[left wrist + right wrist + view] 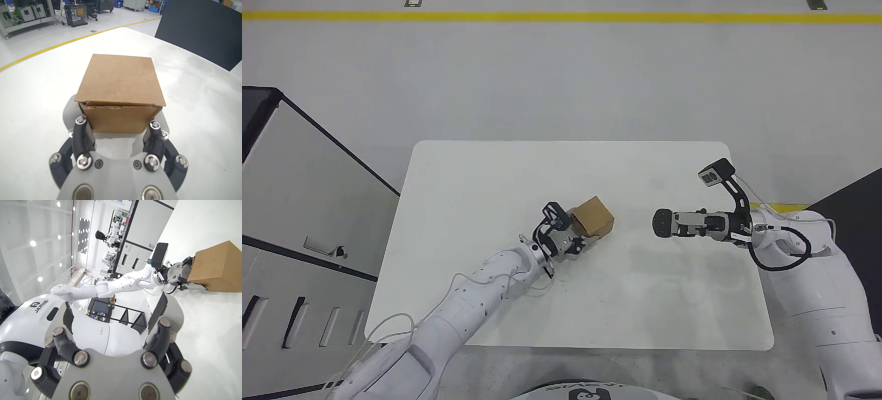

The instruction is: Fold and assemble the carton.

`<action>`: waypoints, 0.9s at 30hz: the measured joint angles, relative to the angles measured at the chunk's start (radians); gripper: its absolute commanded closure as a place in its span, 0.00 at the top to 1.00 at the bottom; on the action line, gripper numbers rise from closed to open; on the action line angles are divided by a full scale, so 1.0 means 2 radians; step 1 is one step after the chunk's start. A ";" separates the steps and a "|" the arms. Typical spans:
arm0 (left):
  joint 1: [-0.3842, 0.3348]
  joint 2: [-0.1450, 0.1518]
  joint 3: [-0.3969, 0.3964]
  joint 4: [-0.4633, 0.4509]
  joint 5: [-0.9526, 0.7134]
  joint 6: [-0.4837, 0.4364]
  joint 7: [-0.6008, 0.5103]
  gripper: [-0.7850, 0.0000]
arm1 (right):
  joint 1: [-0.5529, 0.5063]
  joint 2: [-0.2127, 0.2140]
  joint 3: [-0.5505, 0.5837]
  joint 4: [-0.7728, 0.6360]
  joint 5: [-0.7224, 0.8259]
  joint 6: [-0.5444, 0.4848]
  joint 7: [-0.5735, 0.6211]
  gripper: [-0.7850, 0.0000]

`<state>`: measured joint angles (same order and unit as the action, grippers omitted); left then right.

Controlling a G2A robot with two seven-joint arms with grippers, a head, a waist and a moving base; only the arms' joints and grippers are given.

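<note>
A small brown carton (593, 214) stands folded into a cube on the white table (482, 200), near its middle. In the left wrist view the carton (119, 83) has its top flap down, with a ragged cardboard edge along the near side. My left gripper (568, 240) is closing on the carton, one finger (80, 123) at each side of its near face. From the right wrist view the same gripper (191, 273) is closing on the carton (213, 262). My right gripper (664, 222) hangs a short way to the carton's right, open, with nothing between its fingers (160, 306).
A grey cabinet (292, 190) stands beside the table's left edge. A black panel (198, 28) stands off the right side (852, 200). Bare table surface lies all around the carton.
</note>
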<state>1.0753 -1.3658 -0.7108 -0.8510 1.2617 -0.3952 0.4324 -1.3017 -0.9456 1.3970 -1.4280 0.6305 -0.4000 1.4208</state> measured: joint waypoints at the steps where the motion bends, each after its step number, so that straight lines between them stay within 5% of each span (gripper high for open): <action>1: 0.000 0.000 -0.001 -0.001 0.001 0.000 0.001 0.00 | 0.000 0.000 0.000 0.000 0.000 0.000 0.000 1.00; 11: 0.023 0.031 -0.046 -0.072 0.042 -0.067 0.001 0.00 | 0.000 0.000 0.000 0.000 0.000 0.000 0.000 1.00; 21: 0.129 0.082 -0.156 -0.277 0.062 -0.110 -0.099 0.00 | 0.000 0.000 0.000 0.000 0.000 0.000 0.000 1.00; 27: 0.129 0.082 -0.156 -0.276 0.064 -0.109 -0.099 0.00 | 0.000 0.000 0.000 0.000 0.000 0.000 0.000 1.00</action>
<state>1.3335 -1.2021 -1.0224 -1.4039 1.3898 -0.6138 0.2340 -1.3017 -0.9456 1.3970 -1.4280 0.6305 -0.4000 1.4208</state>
